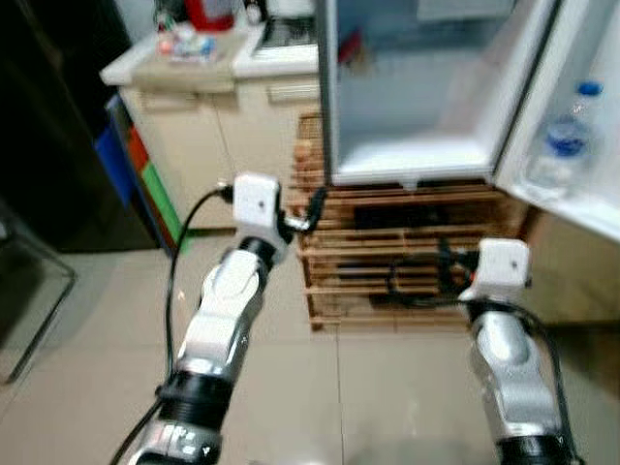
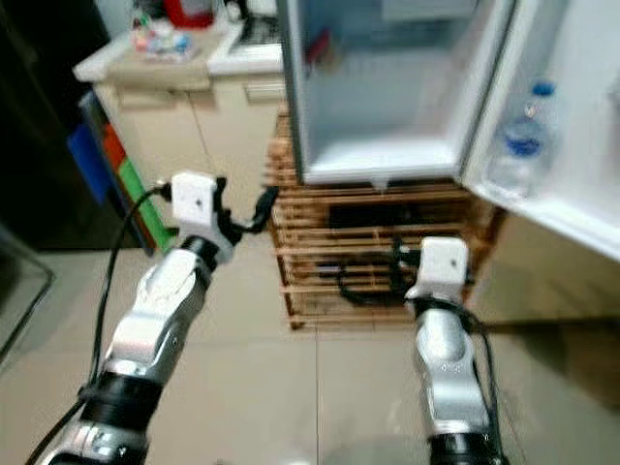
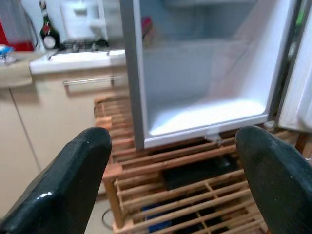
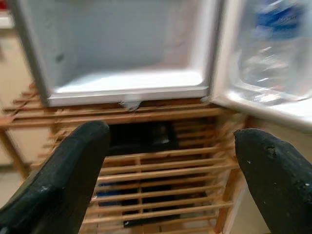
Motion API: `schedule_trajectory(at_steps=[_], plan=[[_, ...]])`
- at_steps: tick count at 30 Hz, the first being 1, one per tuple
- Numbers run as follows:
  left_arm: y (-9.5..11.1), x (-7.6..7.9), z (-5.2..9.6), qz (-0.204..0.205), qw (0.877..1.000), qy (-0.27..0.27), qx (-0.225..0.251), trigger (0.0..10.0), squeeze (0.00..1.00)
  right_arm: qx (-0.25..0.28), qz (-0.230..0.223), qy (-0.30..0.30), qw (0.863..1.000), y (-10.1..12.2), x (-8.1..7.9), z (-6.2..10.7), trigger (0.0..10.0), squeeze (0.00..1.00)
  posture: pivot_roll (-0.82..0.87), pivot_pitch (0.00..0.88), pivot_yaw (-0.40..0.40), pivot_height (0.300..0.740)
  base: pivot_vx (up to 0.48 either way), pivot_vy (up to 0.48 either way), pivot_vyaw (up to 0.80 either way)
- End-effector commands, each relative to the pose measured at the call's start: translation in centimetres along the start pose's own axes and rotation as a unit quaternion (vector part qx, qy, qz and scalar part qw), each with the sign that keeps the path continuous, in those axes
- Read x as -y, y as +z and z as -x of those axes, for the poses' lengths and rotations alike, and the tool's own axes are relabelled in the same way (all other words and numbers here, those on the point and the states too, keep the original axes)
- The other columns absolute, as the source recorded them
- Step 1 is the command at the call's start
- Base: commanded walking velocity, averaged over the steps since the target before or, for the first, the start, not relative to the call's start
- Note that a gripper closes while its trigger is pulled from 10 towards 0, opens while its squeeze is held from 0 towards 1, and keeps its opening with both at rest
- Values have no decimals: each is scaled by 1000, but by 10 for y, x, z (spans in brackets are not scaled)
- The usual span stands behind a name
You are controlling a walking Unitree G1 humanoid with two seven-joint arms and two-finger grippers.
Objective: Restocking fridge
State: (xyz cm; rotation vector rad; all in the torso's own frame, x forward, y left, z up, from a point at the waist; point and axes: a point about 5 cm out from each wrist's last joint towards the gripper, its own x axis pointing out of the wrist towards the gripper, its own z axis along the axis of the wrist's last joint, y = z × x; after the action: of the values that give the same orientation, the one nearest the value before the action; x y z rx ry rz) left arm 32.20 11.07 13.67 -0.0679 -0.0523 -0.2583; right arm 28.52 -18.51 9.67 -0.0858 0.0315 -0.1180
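At ten o'clock, one beige cabinet (image 1: 194, 126). My left gripper (image 3: 170, 180) hangs released, fingers wide. At twelve, one white fridge (image 1: 407, 155), smooth-walled, stands open on one slatted wooden crate (image 1: 387, 262). My right gripper (image 4: 170, 180) gapes too. At two o'clock, one clear plastic bottle (image 1: 560, 145) sits in the door (image 1: 581, 194).

Home kitchen: open mini fridge (image 1: 407, 87) on wooden slat rack (image 1: 387, 252), cream cabinets (image 1: 213, 145), stove (image 3: 80, 46), tiled floor (image 1: 339, 387).
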Motion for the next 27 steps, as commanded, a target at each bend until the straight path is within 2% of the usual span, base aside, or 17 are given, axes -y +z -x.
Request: schedule_trajectory(at_steps=[1, 4, 5, 6, 11, 15, 19, 20, 21, 22, 24, 27], plan=[[0, 2, 0, -1, 1000, 19, 5, 10000, 0, 10, 18, -13, 1000, 14, 19, -1, 10000, 0, -185, 0, 13, 740, 0, -461, 0], [3, 2, 0, 5, 999, 29, 13, 10000, 0, 20, 39, 4, 999, 22, 21, 2, 10000, 0, -207, 0, -12, 740, 0, -461, 0], [4, 4, -2, 15, 999, 43, 23, 10000, 0, 43, 64, 40, 996, 34, 14, 3, 10000, 0, -210, 10, -37, 740, 0, -461, 0], [4, 3, -2, 24, 998, 48, 27, 10000, 0, 46, 67, 47, 996, 35, 12, 2, 10000, 0, -210, 10, -37, 740, 0, -461, 0], [9, -2, 4, 43, 996, 57, 48, 10000, 0, 26, 35, 32, 999, 27, 19, -4, 10000, 0, -178, 42, -56, 740, 0, -458, 0], [7, -3, 16, 48, 996, 58, 51, 10000, 0, 10, 45, 40, 998, 18, 22, -2, 10000, 0, -167, 34, -42, 740, 0, -451, 0], [8, -5, 18, 44, 996, 47, 53, 10000, 0, 5, 43, 49, 998, 16, 18, 2, 10000, 0, -166, 22, -22, 740, 0, -448, 0], [9, -5, 18, 45, 996, 45, 55, 10000, 0, 5, 40, 56, 998, 15, 17, 5, 10000, 0, -168, 17, -17, 740, 0, -450, 0], [10, -3, 16, 32, 997, 37, 57, 10000, 0, 8, 34, 79, 996, 11, 17, 15, 10000, 0, -172, 15, -12, 740, 0, -435, 0], [10, -3, 16, 32, 997, 37, 57, 10000, 0, 8, 34, 79, 996, 11, 17, 15, 10000, 0, -172, 15, -12, 740, 0, -435, 0], [12, -4, 14, 36, 997, 30, 57, 10000, 0, -7, 27, 135, 990, 2, 17, 33, 10000, 0, -176, 9, 0, 740, 0, 0, 0], [11, -6, 12, 30, 998, 29, 53, 10000, 0, -39, 19, 163, 986, -9, 23, 44, 10000, 0, -183, 4, 7, 740, 0, 0, 0]])
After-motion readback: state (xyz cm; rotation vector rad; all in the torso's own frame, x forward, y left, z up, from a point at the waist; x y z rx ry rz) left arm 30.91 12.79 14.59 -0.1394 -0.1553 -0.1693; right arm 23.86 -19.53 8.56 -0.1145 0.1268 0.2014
